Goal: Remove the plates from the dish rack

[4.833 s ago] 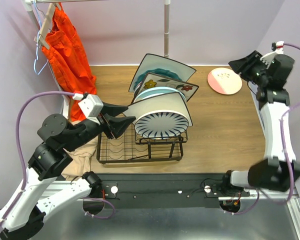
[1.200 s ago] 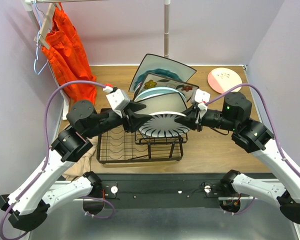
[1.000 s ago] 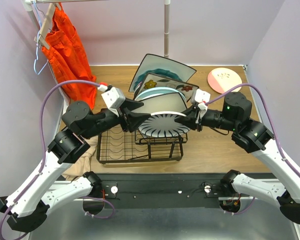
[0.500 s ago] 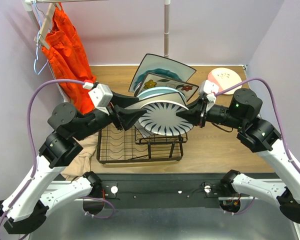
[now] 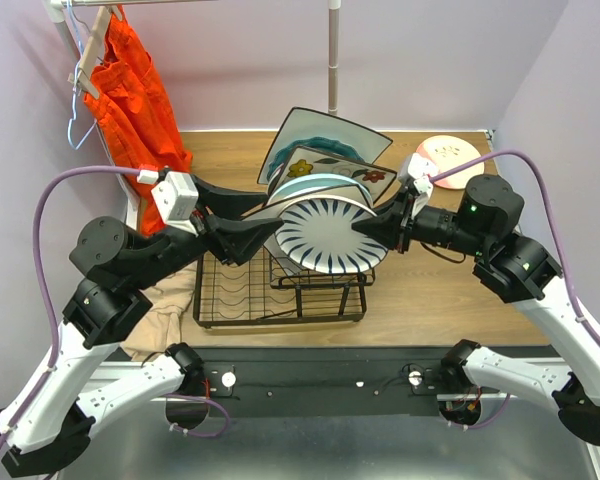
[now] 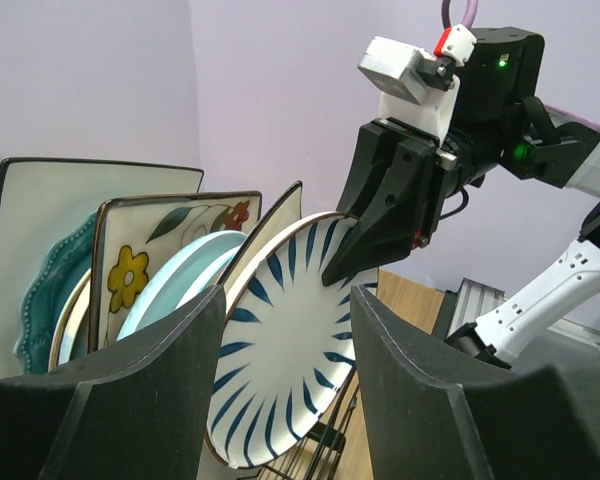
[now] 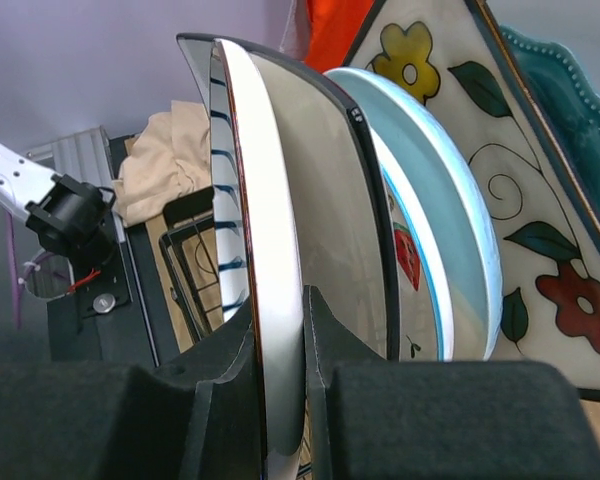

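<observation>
Right fingers are pinching the rim of the blue-striped plate over the dish rack, toward the near edge of the table; left fingers are hovering spread beside it.

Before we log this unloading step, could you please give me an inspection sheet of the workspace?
Surface: wooden table, pink plate lying at its far right corner.
Job's things: black dish rack holding upright plates, blue-striped plate frontmost.
Clutter: beige cloth left of the rack.
Grippers: right jaws shut on the blue-striped plate's rim; left jaws open at its opposite edge.
Cables: a purple cable loops off each arm.
Surroundings: lilac walls, hanging orange garment, metal pole behind.
</observation>
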